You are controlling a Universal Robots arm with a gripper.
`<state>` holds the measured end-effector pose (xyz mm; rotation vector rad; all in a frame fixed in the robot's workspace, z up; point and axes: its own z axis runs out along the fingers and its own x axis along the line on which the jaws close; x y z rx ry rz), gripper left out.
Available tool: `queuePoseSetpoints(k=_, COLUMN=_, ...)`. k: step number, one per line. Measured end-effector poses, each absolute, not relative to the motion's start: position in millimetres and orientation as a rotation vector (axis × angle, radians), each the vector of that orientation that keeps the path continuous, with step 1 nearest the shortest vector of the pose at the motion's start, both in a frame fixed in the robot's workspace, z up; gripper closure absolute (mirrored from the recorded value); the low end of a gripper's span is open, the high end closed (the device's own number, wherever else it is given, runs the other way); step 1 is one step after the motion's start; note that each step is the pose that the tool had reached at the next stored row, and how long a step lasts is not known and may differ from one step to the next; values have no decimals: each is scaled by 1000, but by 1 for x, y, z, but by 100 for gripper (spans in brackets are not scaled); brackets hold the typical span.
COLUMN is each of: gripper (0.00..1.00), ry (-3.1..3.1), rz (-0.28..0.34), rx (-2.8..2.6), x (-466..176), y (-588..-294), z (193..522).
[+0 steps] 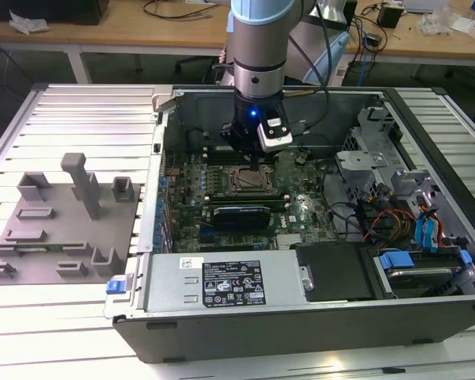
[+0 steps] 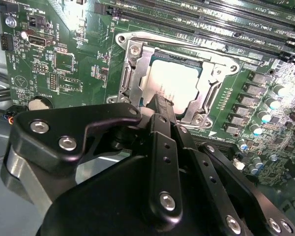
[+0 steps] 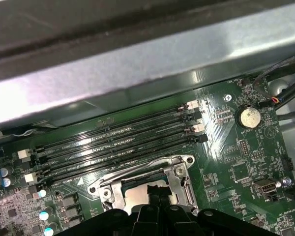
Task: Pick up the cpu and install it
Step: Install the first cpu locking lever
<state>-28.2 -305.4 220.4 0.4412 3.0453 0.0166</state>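
The cpu [image 2: 179,81], a flat square chip with a shiny silver top, lies flat inside the open socket frame [image 2: 132,64] on the green motherboard. In the first wrist view the cpu [image 3: 135,196] shows as a pale square partly hidden behind my fingertips. My gripper [image 2: 160,102] hangs right over one edge of the chip, its black fingers pressed together with nothing between them. Whether the tips touch the chip I cannot tell. In the exterior view my gripper [image 1: 253,164] stands just above the socket [image 1: 252,180] inside the opened computer case.
A grey fixture plate [image 1: 55,229] with blocks and posts lies at the exterior view's left. The case wall [image 3: 137,64] and memory slots [image 3: 118,142] run close beside the socket. The power supply [image 1: 229,281] sits in front, and cables and drive bays [image 1: 412,229] fill the right.
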Motion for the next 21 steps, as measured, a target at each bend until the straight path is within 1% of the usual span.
queuePoseSetpoints(k=6, gripper=89, ry=3049, rz=17, rx=412, x=-28, y=-308, z=220)
queuePoseSetpoints(k=12, gripper=89, ry=3056, rz=19, rx=360, x=-28, y=-316, z=220)
queuePoseSetpoints(k=14, gripper=89, ry=3070, rz=24, rx=217, x=-36, y=-322, z=222)
queuePoseSetpoints(k=21, gripper=89, ry=3070, rz=24, rx=217, x=-36, y=-322, z=225)
